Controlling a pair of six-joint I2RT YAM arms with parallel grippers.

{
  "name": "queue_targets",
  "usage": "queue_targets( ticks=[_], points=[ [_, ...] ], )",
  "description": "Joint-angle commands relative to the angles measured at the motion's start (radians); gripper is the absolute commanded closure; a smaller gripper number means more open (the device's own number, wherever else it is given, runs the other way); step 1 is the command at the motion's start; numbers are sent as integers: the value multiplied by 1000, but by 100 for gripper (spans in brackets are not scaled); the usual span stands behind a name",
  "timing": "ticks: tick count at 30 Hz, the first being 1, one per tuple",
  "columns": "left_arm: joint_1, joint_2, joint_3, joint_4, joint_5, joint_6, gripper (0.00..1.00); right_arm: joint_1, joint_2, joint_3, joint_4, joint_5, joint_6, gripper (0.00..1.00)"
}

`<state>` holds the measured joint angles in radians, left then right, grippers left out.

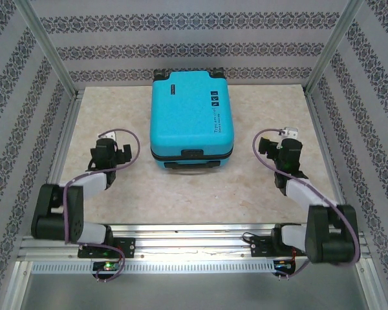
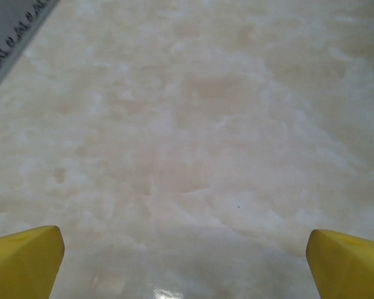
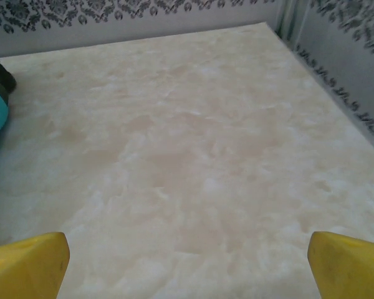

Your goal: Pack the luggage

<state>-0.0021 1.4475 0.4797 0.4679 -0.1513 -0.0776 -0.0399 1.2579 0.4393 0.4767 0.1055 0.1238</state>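
While both arms are held low at its sides, the luggage [image 1: 191, 119] is seen closed and lying flat at the far centre of the table [image 1: 149, 194]. It is touched by neither arm. Its black wheels [image 1: 160, 75] are turned toward the back wall [image 1: 194, 39], and its black handle [image 1: 191, 164] toward the near rail [image 1: 194, 234]. Small dark labels [image 1: 215, 98] are carried on the upward shell face.

On the left gripper [image 2: 186, 265] the jaws are spread fully wide and nothing is held. Its yellow fingertips [image 2: 22, 261] are seen at the two bottom corners of the left wrist view, with bare marbled table between them.

On the right gripper [image 3: 187, 265] the jaws are likewise spread fully wide and nothing is held. Bare table is framed between its yellow tips. A turquoise sliver of the luggage, with one black wheel, is caught at the left edge of the right wrist view.

From above, each gripper is placed level with the handle end, well apart from the shell.
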Motion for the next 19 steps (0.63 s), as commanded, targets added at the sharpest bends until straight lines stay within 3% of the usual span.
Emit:
queue_targets(
  ticks=[1, 4, 6, 8, 10, 19],
  points=[
    [11, 165, -122, 573, 123, 61, 1, -26, 107, 32, 136, -141, -19, 2],
    [20, 133, -159, 576, 79, 19, 1, 10, 240, -38, 375, -233, -102, 2],
    [19, 148, -159, 613, 76, 27, 1, 50, 278, -87, 523, -123, -101, 2],
    [15, 137, -132, 541, 61, 27, 0, 41, 249, -62, 426, -48, -68, 2],
    [9, 143, -129, 548, 53, 34, 1, 57, 262, -65, 454, -38, -89, 2],
    [7, 143, -119, 530, 68, 39, 1, 44, 259, -54, 428, -119, -100, 2]
  ],
)
